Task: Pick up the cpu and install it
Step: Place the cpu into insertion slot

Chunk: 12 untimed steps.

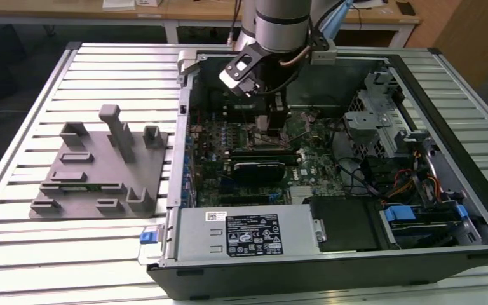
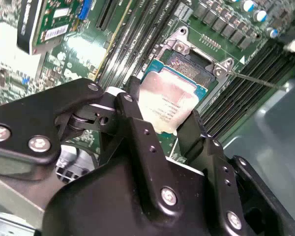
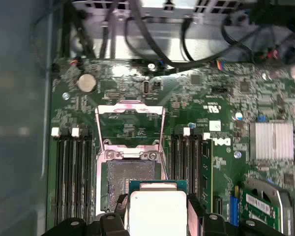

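The cpu (image 2: 171,101), a thin square chip with a pale metal top and green rim, is held between my gripper's (image 2: 162,105) two black fingers (image 2: 132,115), which are shut on its opposite edges. In the first wrist view the cpu (image 3: 155,209) hovers partly over the open socket (image 3: 130,179) on the green motherboard, whose metal retention frame (image 3: 130,125) is flipped up. In the exterior view the gripper (image 1: 271,119) reaches down into the open computer case (image 1: 447,127), over the upper middle of the motherboard.
Black memory slots (image 3: 73,172) flank the socket on both sides. A grey labelled power-supply box (image 1: 244,235) sits at the case's near edge, with cables and a drive cage (image 1: 380,114) on the exterior view's right. A grey parts fixture (image 1: 100,165) rests on the slatted table outside the case.
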Each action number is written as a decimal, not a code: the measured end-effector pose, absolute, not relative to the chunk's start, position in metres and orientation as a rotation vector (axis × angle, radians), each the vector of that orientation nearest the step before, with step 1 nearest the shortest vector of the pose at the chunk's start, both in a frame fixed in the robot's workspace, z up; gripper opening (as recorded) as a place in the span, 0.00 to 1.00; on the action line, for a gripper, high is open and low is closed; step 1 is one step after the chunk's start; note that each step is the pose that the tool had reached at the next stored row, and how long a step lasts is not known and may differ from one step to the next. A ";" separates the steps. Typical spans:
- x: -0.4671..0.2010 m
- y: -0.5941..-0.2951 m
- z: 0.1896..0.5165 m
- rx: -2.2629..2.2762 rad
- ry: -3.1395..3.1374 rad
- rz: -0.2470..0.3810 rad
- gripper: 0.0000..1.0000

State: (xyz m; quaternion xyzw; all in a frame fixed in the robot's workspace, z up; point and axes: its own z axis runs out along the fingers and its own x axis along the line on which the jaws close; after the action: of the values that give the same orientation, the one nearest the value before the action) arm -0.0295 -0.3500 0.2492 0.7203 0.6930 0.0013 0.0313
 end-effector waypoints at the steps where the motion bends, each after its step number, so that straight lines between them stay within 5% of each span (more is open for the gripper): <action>1: -0.029 -0.350 0.249 2.221 2.132 0.004 0.55; 12: -0.029 -0.350 0.247 2.195 2.163 0.009 0.55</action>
State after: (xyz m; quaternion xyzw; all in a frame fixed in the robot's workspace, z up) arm -0.0295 -0.3500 0.2470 0.7120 0.7015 0.0028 0.0302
